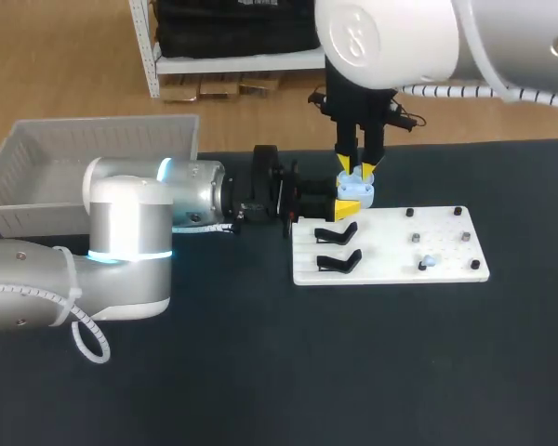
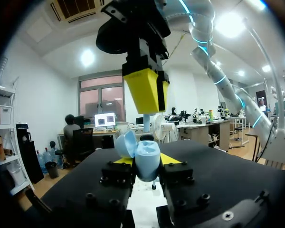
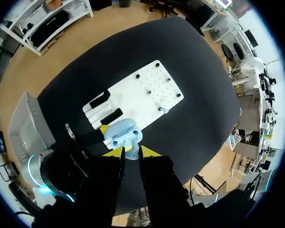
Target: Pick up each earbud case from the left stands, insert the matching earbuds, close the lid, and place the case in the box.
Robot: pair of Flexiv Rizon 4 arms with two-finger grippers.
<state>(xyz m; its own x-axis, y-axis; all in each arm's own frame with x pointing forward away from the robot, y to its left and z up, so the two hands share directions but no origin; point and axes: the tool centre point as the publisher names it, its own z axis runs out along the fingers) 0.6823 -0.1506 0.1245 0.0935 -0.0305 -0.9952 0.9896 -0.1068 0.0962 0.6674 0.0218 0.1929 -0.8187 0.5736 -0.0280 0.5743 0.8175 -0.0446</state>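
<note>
Case (image 1: 356, 193) upright at frame centre, lid open, clamped by horizontal left gripper (image 2: 142, 164); right gripper (image 1: 356, 169) vertical above, fingers narrow, apparently pinching an earbud (image 3: 129, 155).

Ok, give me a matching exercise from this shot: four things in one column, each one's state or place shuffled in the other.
Things: 1 left gripper; 2 right gripper; 3 white board; 4 grey basket.
States: A at the table's far left corner; B shut on the open earbud case; C carries two black stands; D shut on an earbud above the case.
Pairs: 1-B; 2-D; 3-C; 4-A.
</note>
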